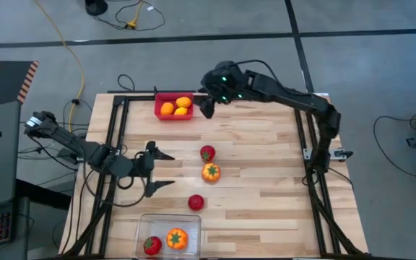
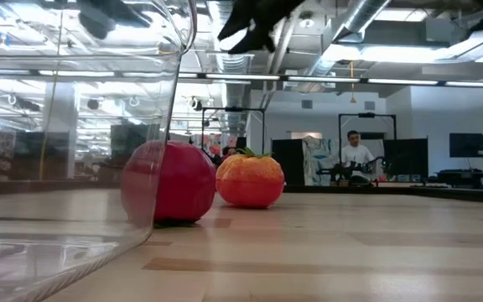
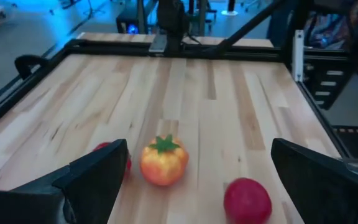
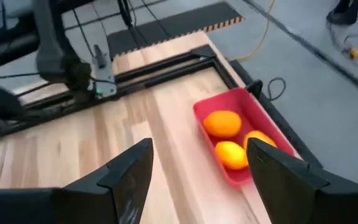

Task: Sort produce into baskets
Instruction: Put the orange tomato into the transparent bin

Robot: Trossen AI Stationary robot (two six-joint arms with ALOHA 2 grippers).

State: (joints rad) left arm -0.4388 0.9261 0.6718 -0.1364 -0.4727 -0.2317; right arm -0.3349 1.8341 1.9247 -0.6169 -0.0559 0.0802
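The red bin (image 1: 173,107) stands at the table's far edge and holds three orange and yellow fruits (image 4: 222,123). The clear bin (image 1: 168,222) at the near edge holds a red piece (image 1: 152,245) and an orange one with a green stem (image 1: 177,238). On the table lie a red piece (image 1: 207,153), an orange piece with a green stem (image 1: 210,172) and another red piece (image 1: 196,203). My left gripper (image 1: 166,170) is open and empty, left of these three. My right gripper (image 1: 208,105) is open and empty, raised just right of the red bin.
A black frame (image 1: 114,137) runs along the table's left, far and right sides. In the low view the clear bin's wall (image 2: 74,126) fills the left, with the red piece (image 2: 170,180) and the stemmed orange piece (image 2: 250,178) behind it. A person (image 2: 355,155) stands far off.
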